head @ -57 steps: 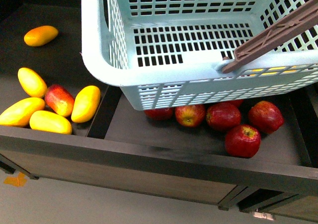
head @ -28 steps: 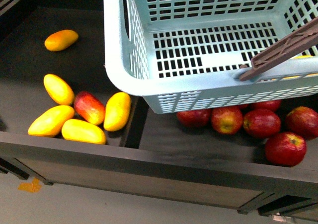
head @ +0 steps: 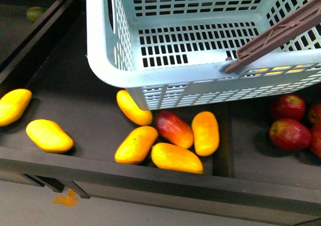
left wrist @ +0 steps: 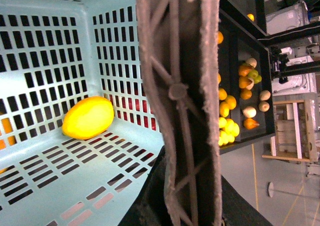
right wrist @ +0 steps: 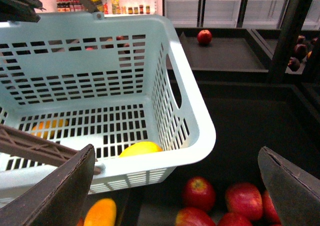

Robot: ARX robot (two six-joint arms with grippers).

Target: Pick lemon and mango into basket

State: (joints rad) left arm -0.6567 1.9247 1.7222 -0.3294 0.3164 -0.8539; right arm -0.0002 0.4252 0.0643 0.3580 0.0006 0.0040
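Right claw is seen spread wide, nothing held between its fingers, near a corner of the turquoise basket and over the red apples. Left claw is not shown plainly (the brown handle fills its own view, very close), so whether it is clamped cannot be told. The basket is judged to be carried by that handle, being held clear above the dark shelf bin.

And the lemon is in, lying on the slotted floor against a side wall. Half the job is counted as done!

Now the mango is wanted. None is seen inside the basket; several long yellow-orange ones lie in the bin under its front wall, bunched around a reddish fruit. The spread claw would need to be carried across from the apples, lowered over one mango's narrow width and closed. An outer fruit is better chosen, since the bunched ones touch and smooth skin may slip.
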